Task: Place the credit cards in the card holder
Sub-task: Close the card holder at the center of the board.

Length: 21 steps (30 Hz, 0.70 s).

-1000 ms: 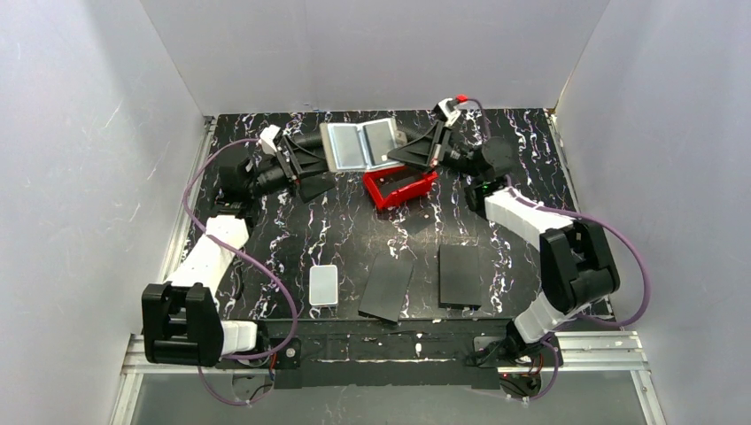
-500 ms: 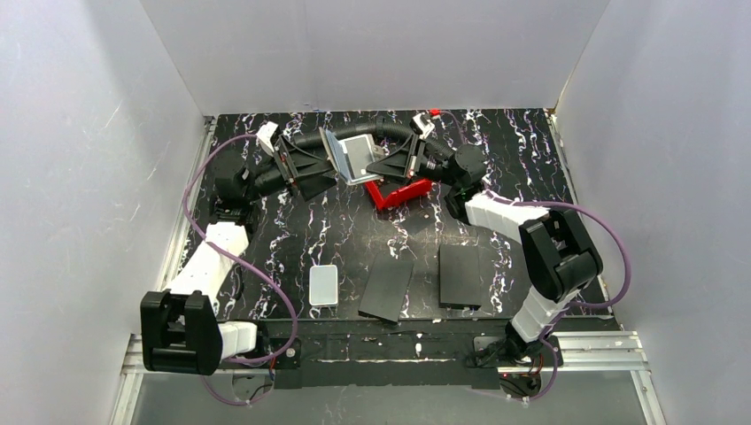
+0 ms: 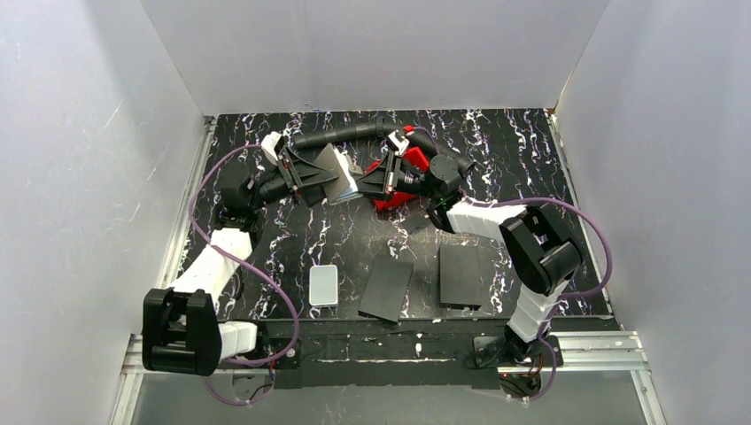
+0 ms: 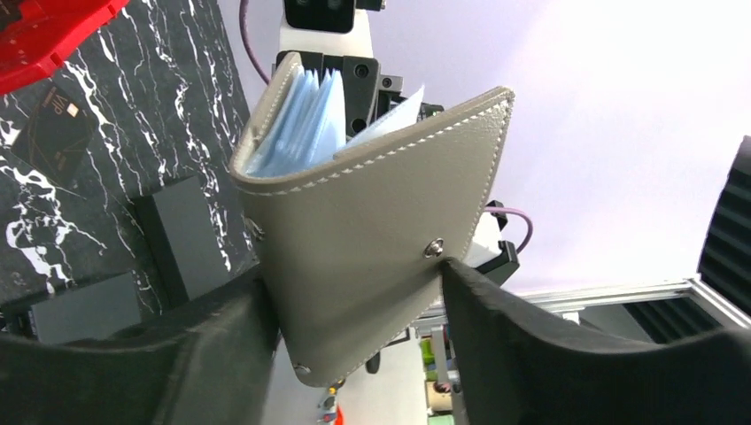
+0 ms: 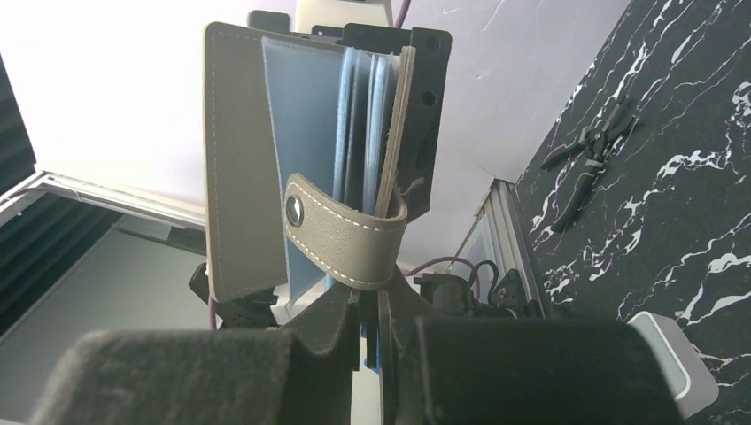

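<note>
The grey-brown card holder (image 3: 339, 180) hangs in the air over the back middle of the table, folded almost shut between both grippers. My left gripper (image 3: 321, 179) is closing on it. In the left wrist view its fingers stand apart on either side of the stitched outer cover (image 4: 372, 239), and pale blue inner leaves (image 4: 305, 124) fan out at the top. My right gripper (image 3: 375, 182) is shut on the opposite cover edge. In the right wrist view the card holder (image 5: 239, 159) stands upright, with its clasp tab (image 5: 345, 235) looped just above my right gripper (image 5: 372, 299). I cannot make out separate credit cards.
A red tray (image 3: 400, 202) sits under and behind the right gripper. Two flat black panels (image 3: 387, 288) (image 3: 460, 274) and a white rounded box (image 3: 323, 285) lie near the front. A dark thin card (image 4: 58, 124) lies on the marbled table (image 3: 531, 150).
The holder was open flat between the grippers. The right gripper has swung toward the left one and folded it nearly shut, and it has come a little nearer and lower.
</note>
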Each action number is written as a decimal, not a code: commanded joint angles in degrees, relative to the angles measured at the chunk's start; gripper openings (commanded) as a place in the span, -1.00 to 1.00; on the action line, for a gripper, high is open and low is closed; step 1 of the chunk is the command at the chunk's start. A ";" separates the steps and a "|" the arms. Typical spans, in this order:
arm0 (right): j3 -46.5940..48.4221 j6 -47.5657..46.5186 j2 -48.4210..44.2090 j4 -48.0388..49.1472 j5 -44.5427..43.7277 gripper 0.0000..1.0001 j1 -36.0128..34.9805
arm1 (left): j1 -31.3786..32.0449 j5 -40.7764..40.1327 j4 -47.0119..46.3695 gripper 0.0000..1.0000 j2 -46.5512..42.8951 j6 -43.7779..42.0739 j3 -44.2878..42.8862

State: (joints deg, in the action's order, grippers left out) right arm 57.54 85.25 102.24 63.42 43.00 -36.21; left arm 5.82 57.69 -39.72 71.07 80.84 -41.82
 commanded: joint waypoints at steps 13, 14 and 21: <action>-2.87 0.11 -0.14 8.92 -4.33 -0.97 -1.57 | 0.26 -3.03 -9.41 -0.28 0.57 3.15 6.35; -2.99 -0.03 -0.11 8.85 -4.39 -0.97 -1.66 | 0.19 -3.18 -9.93 -0.33 0.73 3.18 6.46; -4.86 -5.38 -2.37 2.99 -5.80 -0.87 -2.23 | 0.15 -3.85 -17.81 -0.73 3.68 5.47 8.44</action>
State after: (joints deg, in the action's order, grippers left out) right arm 53.65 84.88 102.37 67.40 38.63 -37.69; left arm 5.87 54.83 -50.28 73.21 84.84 -34.92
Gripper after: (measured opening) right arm 0.133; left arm 0.219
